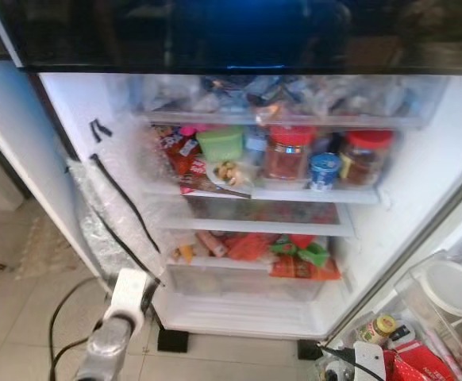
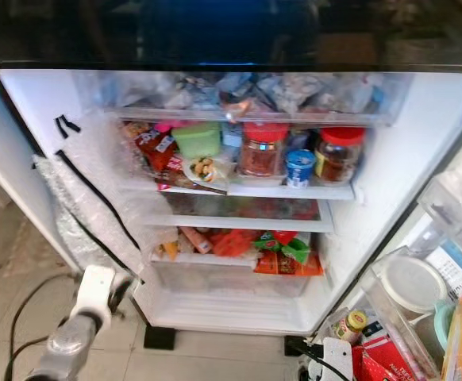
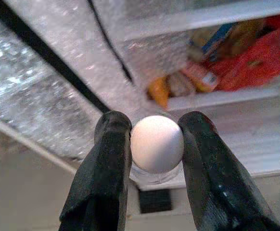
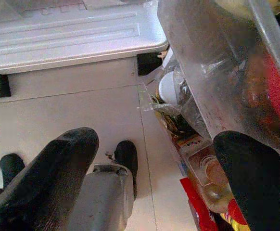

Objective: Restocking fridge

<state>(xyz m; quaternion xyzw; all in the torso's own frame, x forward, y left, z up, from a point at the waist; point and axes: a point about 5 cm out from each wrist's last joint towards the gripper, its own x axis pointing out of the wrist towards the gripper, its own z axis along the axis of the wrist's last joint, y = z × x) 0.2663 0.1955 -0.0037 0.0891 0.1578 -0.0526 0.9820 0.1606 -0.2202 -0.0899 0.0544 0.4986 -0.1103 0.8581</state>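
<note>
Pinching a small clear bottle (image 3: 155, 166) by its round white cap (image 3: 157, 143), the left gripper (image 3: 154, 144) has one black finger (image 3: 108, 163) pressed against each side, probably so the bottle hangs upright and can be set down base first. In the head views the left gripper (image 1: 128, 295) sits low at the near left of the open fridge (image 1: 96, 103), level with the bottom drawer (image 1: 239, 282), so the bottle is not yet on any shelf. The right gripper (image 4: 149, 178) hangs near the floor by the door bins (image 4: 212, 62), its two fingers spread wide and empty, apparently idle. Farther in, the middle shelf (image 1: 326, 193) holds two red-lidded jars (image 1: 288, 151), one green tub (image 1: 221, 143) and one small blue-lidded cup (image 1: 325, 170), with red snack packets (image 1: 179, 151) at its left. Below, one shelf carries red and green packets (image 1: 294, 254). Items are mixed on the shelves, and the bottle likely goes at the left end of the lower shelf, beside the packets.
</note>
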